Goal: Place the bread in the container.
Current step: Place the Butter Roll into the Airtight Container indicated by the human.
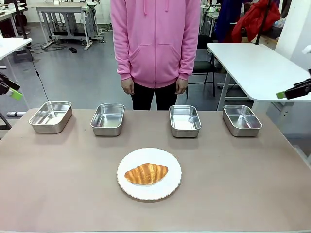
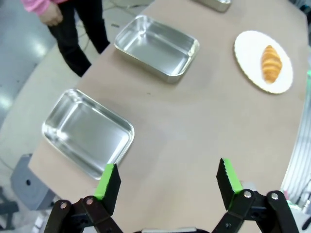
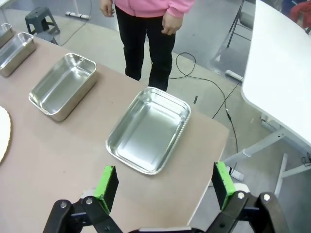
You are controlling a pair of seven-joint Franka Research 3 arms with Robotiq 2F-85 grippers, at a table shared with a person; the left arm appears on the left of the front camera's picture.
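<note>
Okay, you had the left arm's fingers (image 2: 108, 182) and right arm's fingers (image 3: 108, 183) both apart and empty, while the bread (image 1: 146, 174) lay crosswise on the plate (image 1: 146, 194), roughly equally far from each.

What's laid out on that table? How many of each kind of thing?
steel pans: 4
white plate: 1
croissant: 1
Total: 6

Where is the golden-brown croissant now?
The golden-brown croissant lies on the round white plate, mid-table in the front view, nearer the robot than the steel pans.
</note>
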